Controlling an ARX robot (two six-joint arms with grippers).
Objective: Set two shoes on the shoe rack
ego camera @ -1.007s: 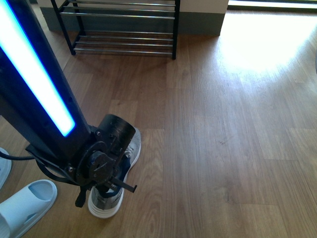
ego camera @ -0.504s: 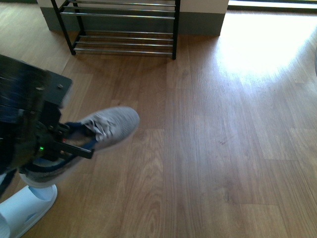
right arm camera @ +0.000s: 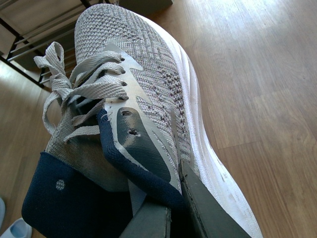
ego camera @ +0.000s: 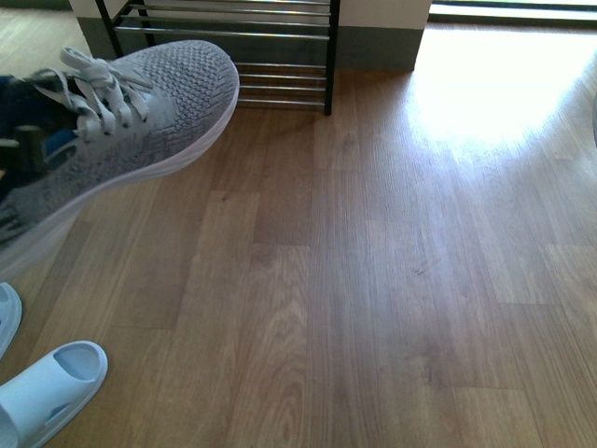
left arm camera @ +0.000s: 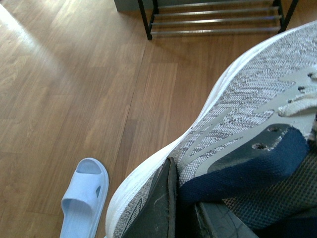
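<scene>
A grey knit sneaker [ego camera: 140, 103] with a white sole hangs off the floor at the upper left of the front view, its toe towards the shoe rack [ego camera: 280, 93]. In the left wrist view my left gripper [left arm camera: 182, 187] is shut on the sneaker's [left arm camera: 247, 99] side wall at the navy collar. In the right wrist view my right gripper [right arm camera: 166, 193] is shut on the navy-lined edge of a grey knit sneaker [right arm camera: 138, 64]. I cannot tell whether both views show the same shoe. The rack [left arm camera: 213, 22] stands ahead on the floor.
Two pale blue slide sandals [ego camera: 51, 383] [ego camera: 5, 317] lie on the wooden floor at the near left, and one sandal [left arm camera: 84, 198] shows below the left gripper. Sunlight falls on the floor [ego camera: 485, 84] at the far right. A grey wall base runs behind the rack.
The sneaker has come up off the floor. It has risen towards the camera and the rack, from the lower left to the upper left of the front view. The arm no longer covers it.
</scene>
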